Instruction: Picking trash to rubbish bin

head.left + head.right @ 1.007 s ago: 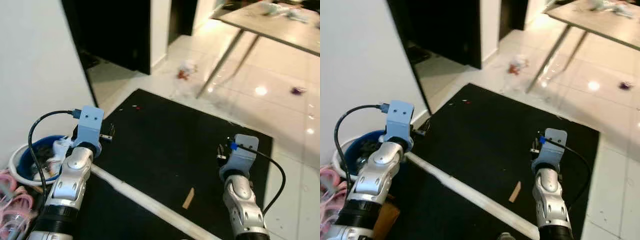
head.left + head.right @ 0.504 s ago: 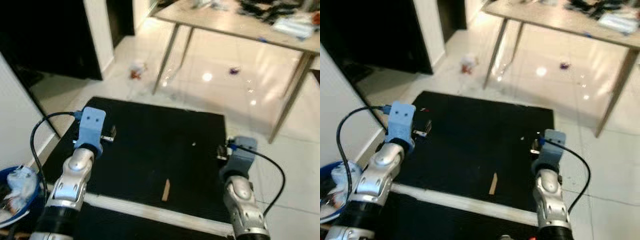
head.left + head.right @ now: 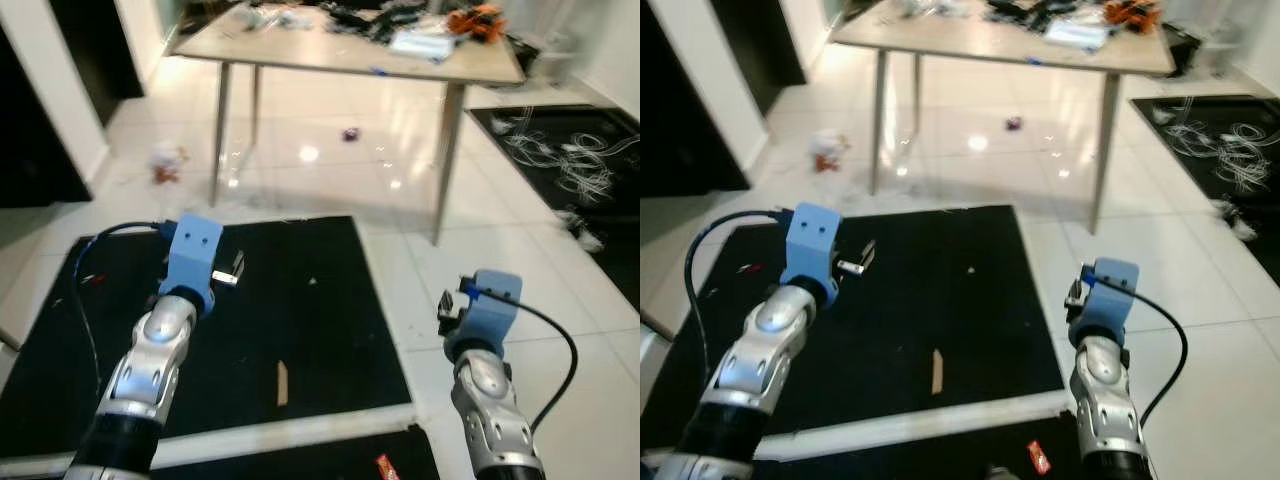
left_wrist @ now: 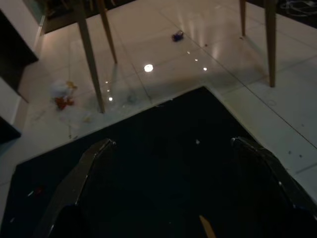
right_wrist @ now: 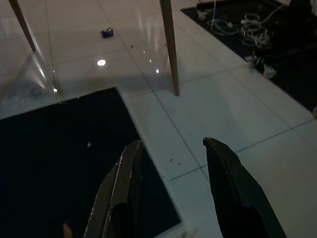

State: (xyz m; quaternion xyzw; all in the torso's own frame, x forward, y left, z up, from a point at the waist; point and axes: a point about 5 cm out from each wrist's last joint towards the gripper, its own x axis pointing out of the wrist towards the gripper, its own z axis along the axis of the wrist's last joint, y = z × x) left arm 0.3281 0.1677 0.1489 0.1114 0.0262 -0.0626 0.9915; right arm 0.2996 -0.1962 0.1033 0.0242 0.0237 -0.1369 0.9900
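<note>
While both arms are held forward at chest height, nothing is carried: the left gripper point(image 4: 171, 188) is spread wide over the black mat point(image 3: 300, 300), and the right gripper point(image 5: 171, 191) is parted and empty, probably kept ready for a pick. Trash is scattered on the tiles: a crumpled wrapper point(image 3: 165, 163) beside a table point(image 3: 340, 55) leg, a small purple scrap point(image 3: 350, 133) beneath it
</note>
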